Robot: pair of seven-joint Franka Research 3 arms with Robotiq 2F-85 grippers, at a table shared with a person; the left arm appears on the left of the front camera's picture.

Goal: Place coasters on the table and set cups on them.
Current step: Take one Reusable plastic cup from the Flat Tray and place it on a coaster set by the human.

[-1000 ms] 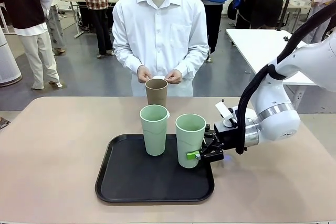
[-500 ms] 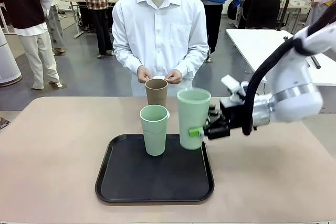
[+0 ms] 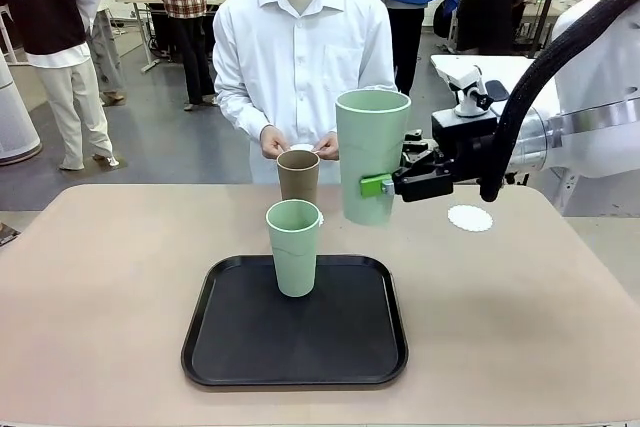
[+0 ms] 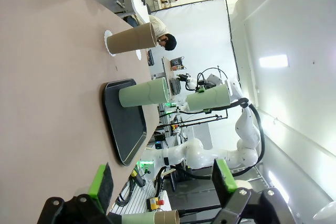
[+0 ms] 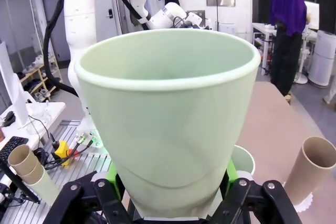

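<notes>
My right gripper (image 3: 377, 186) is shut on a pale mint cup (image 3: 371, 152), holding it upright in the air above the tray's far right corner. In the right wrist view that cup (image 5: 168, 114) sits between the gripper's (image 5: 170, 184) green pads. A second mint cup (image 3: 294, 247) stands on the black tray (image 3: 300, 347). The tan cup (image 3: 298, 177) stands on the table (image 3: 100, 277) behind the tray, on a white coaster (image 4: 108, 42). Another coaster (image 3: 470, 217) lies bare at the far right. My left gripper (image 4: 161, 179) is open and holds nothing.
A person in a white shirt stands at the far edge; both hands (image 3: 275, 141) hold a small white disc behind the tan cup. The tabletop left of the tray is bare. A white table (image 3: 490, 87) stands behind my right arm.
My right gripper has lifted the mint cup off the tray, up and slightly toward the far right. The other cups and the person's hands have stayed put.
</notes>
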